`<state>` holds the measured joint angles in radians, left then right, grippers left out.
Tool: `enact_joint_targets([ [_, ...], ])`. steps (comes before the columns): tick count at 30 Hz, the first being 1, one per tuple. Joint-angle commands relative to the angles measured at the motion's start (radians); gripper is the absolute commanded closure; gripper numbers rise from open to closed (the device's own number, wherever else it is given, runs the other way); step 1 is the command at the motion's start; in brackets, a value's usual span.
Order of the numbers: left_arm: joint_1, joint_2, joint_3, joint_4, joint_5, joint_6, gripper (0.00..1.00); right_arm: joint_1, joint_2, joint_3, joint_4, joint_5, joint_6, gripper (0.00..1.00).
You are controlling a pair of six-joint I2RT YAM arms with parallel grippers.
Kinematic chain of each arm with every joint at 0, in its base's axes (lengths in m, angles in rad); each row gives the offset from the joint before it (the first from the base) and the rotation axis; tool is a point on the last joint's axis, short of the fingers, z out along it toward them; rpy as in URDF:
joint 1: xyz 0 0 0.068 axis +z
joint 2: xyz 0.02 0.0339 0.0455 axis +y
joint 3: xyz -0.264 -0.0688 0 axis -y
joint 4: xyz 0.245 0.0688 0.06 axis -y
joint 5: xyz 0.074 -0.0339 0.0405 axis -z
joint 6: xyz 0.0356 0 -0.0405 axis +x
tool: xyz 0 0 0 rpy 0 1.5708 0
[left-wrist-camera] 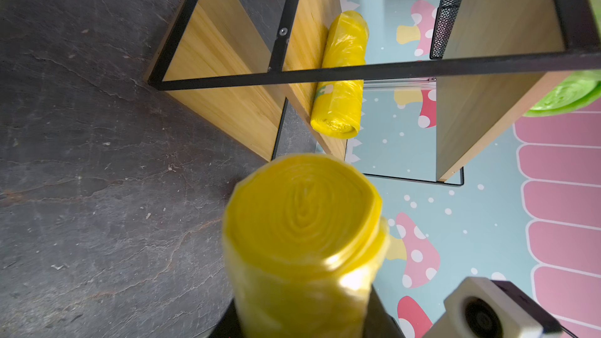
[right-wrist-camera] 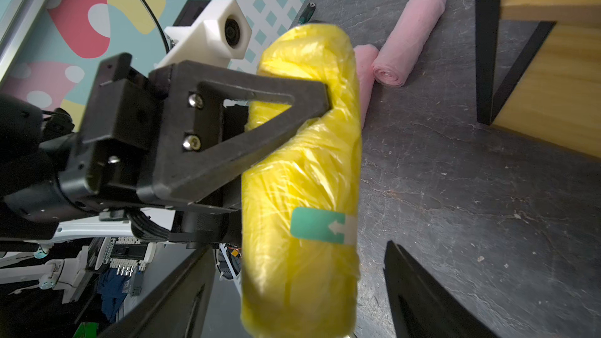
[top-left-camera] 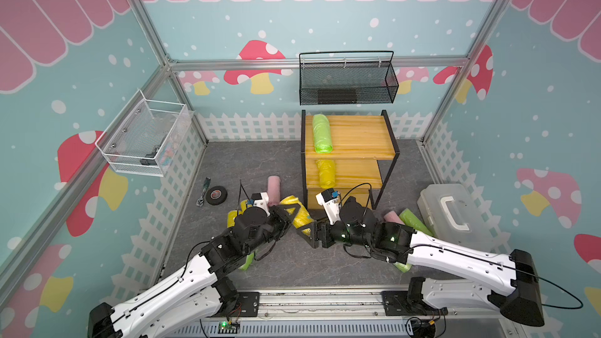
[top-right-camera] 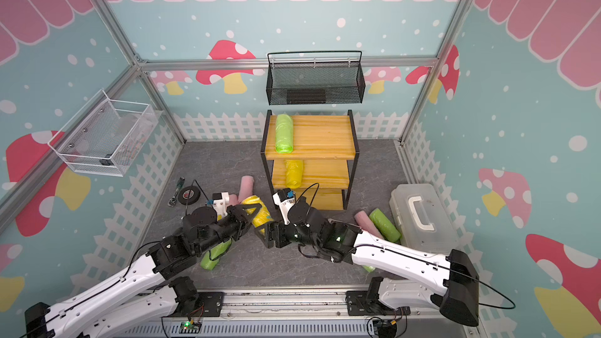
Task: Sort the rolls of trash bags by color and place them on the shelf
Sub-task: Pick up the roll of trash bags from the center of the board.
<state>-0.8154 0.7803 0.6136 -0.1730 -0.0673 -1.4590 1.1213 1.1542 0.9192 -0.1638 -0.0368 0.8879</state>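
My left tool is pinching the held yellow roll toward one end, off the worktop at seven o'clock of the shelf. That leaves the other end free for my right tool, its jaws spread either side. I read this as a handover toward the middle board, where the shelved yellow roll lies.

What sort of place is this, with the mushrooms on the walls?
Likely a robot practice cell dressed as a play shop: mushroom wallpaper on a metal frame, two robot arms on a rail, and a shelf holding a green roll and a yellow roll.
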Motion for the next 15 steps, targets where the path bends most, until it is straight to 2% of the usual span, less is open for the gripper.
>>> enact_joint_targets([
  [1,-0.009,-0.001,-0.020,0.071,0.006,-0.014,1.00,0.006,0.011,-0.003,0.031,0.031,0.002,0.17],
  [6,-0.014,0.000,-0.034,0.085,0.010,-0.020,1.00,0.007,0.011,-0.018,0.046,0.038,0.006,0.24],
  [15,-0.016,-0.006,-0.046,0.120,0.006,-0.036,1.00,0.009,0.042,-0.034,0.073,0.028,0.019,0.26],
])
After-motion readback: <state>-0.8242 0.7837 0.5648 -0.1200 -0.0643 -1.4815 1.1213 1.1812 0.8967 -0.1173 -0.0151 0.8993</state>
